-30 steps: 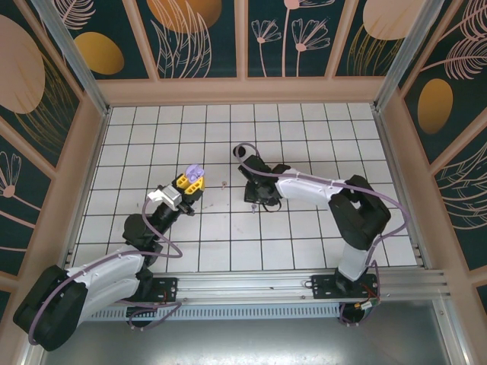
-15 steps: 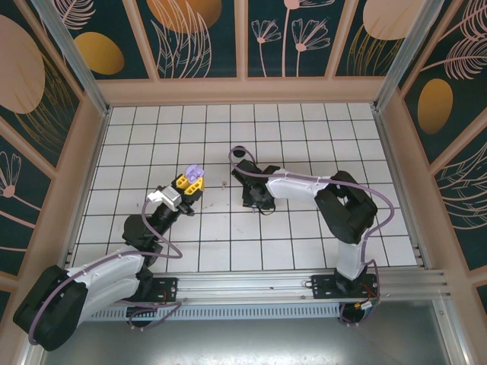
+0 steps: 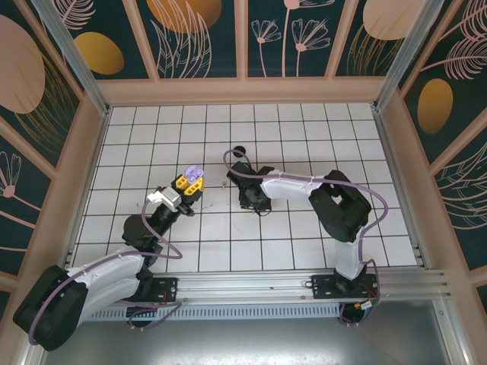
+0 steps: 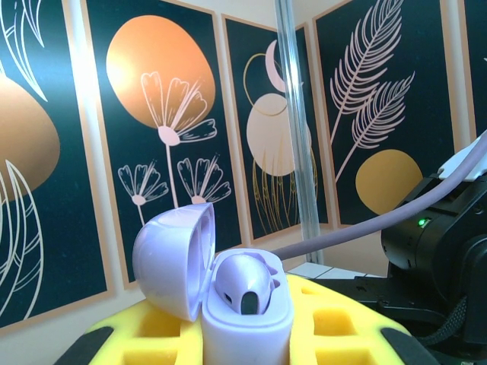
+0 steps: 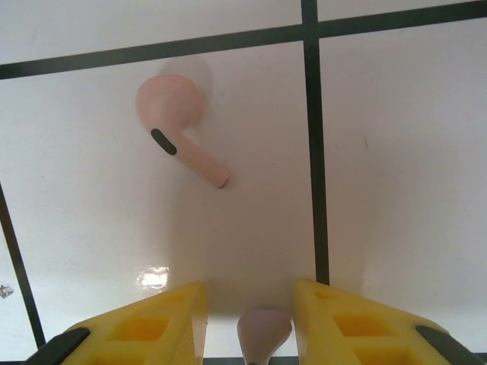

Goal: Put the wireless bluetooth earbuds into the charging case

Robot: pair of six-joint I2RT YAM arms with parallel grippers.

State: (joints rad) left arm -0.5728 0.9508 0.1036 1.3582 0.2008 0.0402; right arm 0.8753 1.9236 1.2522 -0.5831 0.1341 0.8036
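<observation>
Our left gripper [image 3: 188,183] clamps the glossy lilac plastic charging case [image 4: 243,323] shut-tight, lid open, one lilac bud [image 4: 245,285] seated inside. Low over the white gridded table [image 5: 396,152], our right gripper [image 5: 249,295] stands partly open astride a small lilac stemmed earbud [image 5: 264,331], with a pink earbud [image 5: 171,106] lying just ahead. We should centre the jaws, then squeeze gently so it cannot squirt free.

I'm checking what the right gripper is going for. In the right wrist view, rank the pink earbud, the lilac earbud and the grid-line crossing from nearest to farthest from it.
1. Lilac earbud: at the right gripper, between its jaws, bottom centre.
2. Pink earbud: ahead, upper left.
3. Grid-line crossing: near the top edge, right of centre.
</observation>
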